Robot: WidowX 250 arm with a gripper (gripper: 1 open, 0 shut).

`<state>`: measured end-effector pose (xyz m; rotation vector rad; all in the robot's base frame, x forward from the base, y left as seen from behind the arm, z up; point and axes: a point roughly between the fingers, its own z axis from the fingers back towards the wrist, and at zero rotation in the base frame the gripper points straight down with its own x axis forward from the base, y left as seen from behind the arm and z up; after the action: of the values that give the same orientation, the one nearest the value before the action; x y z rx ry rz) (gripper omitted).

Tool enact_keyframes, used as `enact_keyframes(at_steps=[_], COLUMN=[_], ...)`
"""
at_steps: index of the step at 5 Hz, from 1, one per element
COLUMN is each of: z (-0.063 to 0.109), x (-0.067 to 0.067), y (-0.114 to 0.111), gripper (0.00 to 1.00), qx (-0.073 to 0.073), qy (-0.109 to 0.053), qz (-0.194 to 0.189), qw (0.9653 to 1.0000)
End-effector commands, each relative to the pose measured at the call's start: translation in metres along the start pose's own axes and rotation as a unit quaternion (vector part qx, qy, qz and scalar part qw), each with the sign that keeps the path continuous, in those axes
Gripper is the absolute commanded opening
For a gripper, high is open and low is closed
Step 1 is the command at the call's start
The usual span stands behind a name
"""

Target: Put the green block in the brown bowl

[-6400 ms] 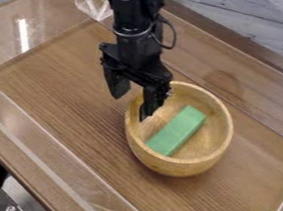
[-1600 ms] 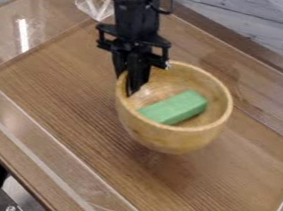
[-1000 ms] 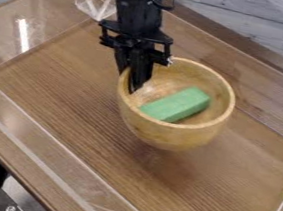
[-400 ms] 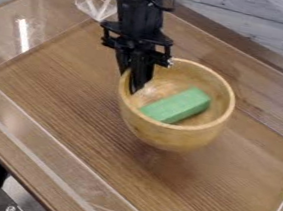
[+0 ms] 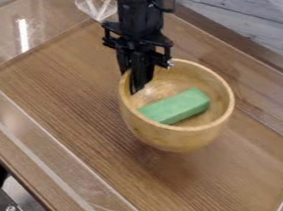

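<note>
Lying inside the brown bowl [image 5: 170, 132] was the green block [image 5: 176, 107]; the gripper [image 5: 137, 85], fingers pinched on the bowl's left rim, held it up off the table.

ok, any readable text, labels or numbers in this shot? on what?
None readable.
Green block: plain, no marking.
Bowl: only wood grain.
Tool and arm: black, no legible label.
Table: wood grain, no signs.
</note>
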<state>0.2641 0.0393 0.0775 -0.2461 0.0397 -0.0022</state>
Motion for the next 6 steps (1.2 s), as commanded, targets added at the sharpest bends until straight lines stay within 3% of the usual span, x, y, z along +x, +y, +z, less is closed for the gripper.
enact_keyframes(at_steps=[1, 6], z=[0.0169, 0.0128], x=[0.0138, 0.0169], y=[-0.0004, 0.0026], gripper=[0.00, 0.00], qx=[0.007, 0.006], qy=[-0.037, -0.038], qz=[-0.013, -0.024], qw=[0.9992, 0.9990])
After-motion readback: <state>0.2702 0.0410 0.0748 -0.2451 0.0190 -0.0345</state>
